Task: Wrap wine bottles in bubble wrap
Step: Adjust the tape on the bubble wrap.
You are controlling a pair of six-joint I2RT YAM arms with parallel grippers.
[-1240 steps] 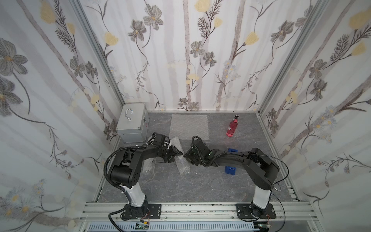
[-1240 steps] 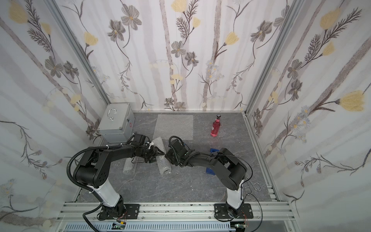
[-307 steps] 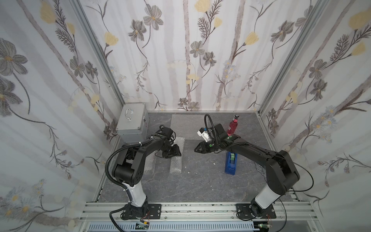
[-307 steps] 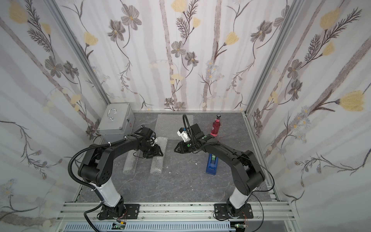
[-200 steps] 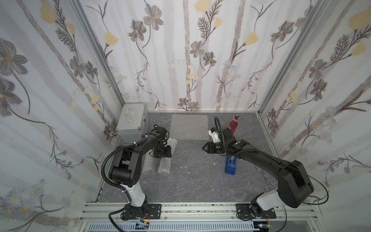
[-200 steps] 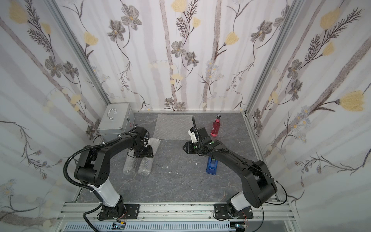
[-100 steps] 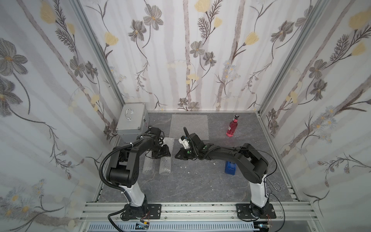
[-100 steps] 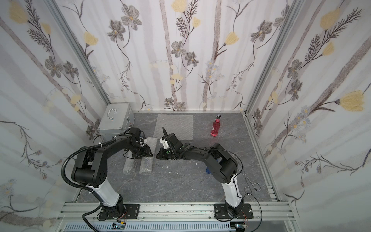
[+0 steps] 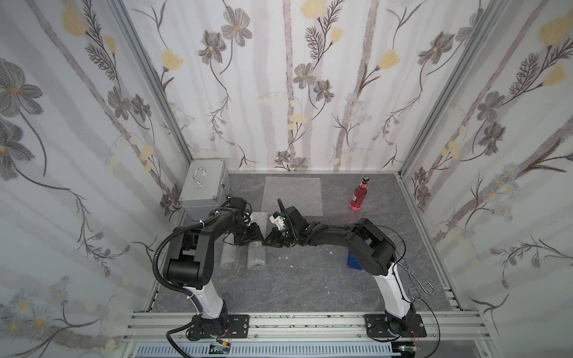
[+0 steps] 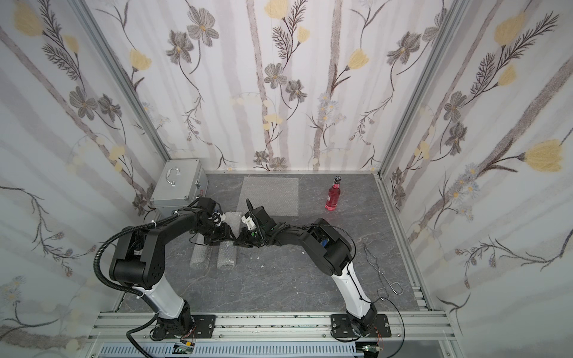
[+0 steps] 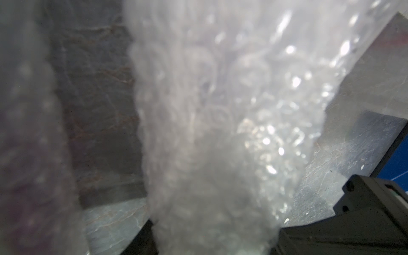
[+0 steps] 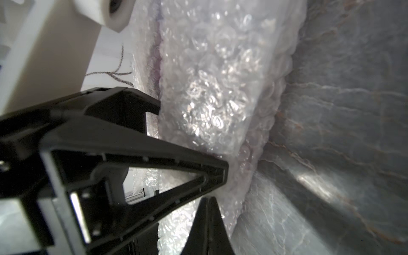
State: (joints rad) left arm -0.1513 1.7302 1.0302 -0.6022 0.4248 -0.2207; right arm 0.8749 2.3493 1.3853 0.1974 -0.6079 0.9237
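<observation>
step in hand: judged to be the close of the second wrap. two bubble wrap rolls lie side by side on the table (image 9: 294, 288), the outer roll (image 9: 228, 258) toward the silver case (image 9: 203, 186) and the inner roll (image 9: 256, 255) toward the table's middle. a purple tint shows through the wrap in the right wrist view.
left gripper (image 9: 248, 237): set over the middle of the inner roll. in the left wrist view the roll fills the gap between the dark fingers (image 11: 331, 220), so the jaws are read as clamped on it.
right gripper (image 9: 268, 243): jaws pressed together, tips low beside the inner roll and just beside the left gripper. nothing shows between them.
left arm pose: folded, elbow raised, forearm reaching toward the back of the table, wrist tipped down.
right arm pose: stretched low across the table toward the left arm, forearm nearly level.
work left: the red-pink bottle (image 9: 358, 198) stands upright and bare at the back right, well apart from both grippers. a flat bubble wrap sheet (image 9: 291, 195) lies at the back centre.
next move, as judged: the left jaws must spread and lift straight off so that the roll does not unwind. the right jaws must part before reaching the bottle, which would then be laid on the flat sheet.
also present: blue tape dispenser (image 9: 352, 262), partly behind the right arm.
</observation>
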